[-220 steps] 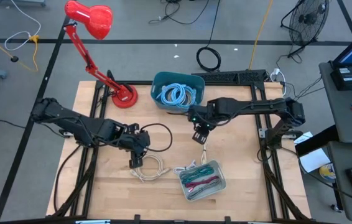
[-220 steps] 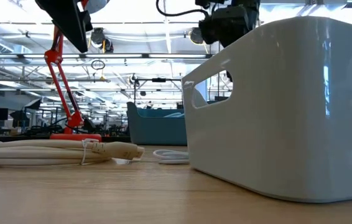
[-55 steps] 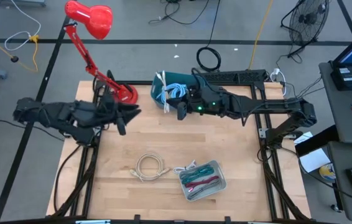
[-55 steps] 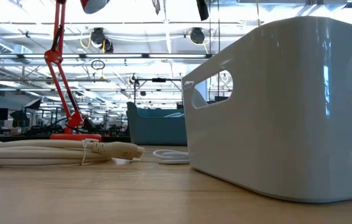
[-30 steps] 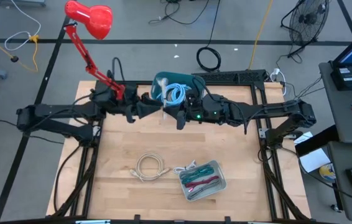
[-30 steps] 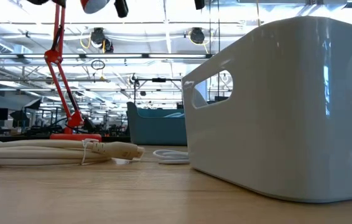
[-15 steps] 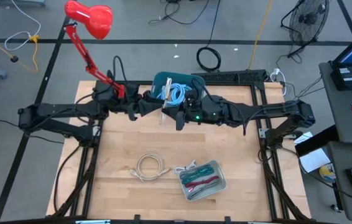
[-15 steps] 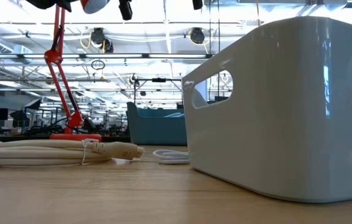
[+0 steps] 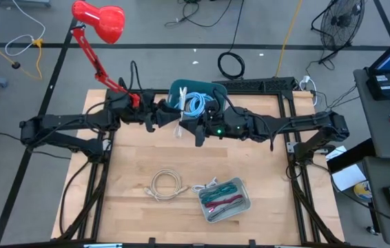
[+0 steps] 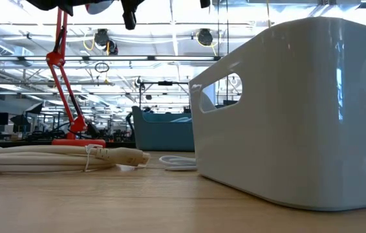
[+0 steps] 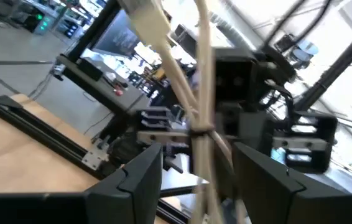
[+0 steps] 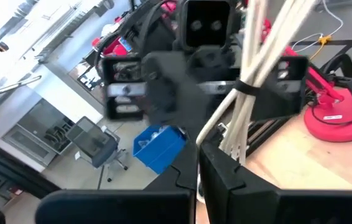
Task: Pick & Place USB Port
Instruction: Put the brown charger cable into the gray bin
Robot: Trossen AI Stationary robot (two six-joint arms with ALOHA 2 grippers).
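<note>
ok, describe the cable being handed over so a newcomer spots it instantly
Find the blue bin at the table's back edge. At its front left the two arms meet, and a cream bundled cable hangs between them. Unlike the cream coil on the table, it's off the wood.

In the left wrist view the cream cable bundle (image 11: 196,93) is blurred and runs off the picture's top and bottom edges, so neither of its ends can be made out. In the low view both arms are cut off by the upper edge (only dark tips show there), and the white bin (image 10: 299,110) fills the right side, hiding whatever lies behind it on the counter (image 10: 105,200). From above, the contents of the clear tray (image 9: 224,200) are bundled cables, red and green among them.
</note>
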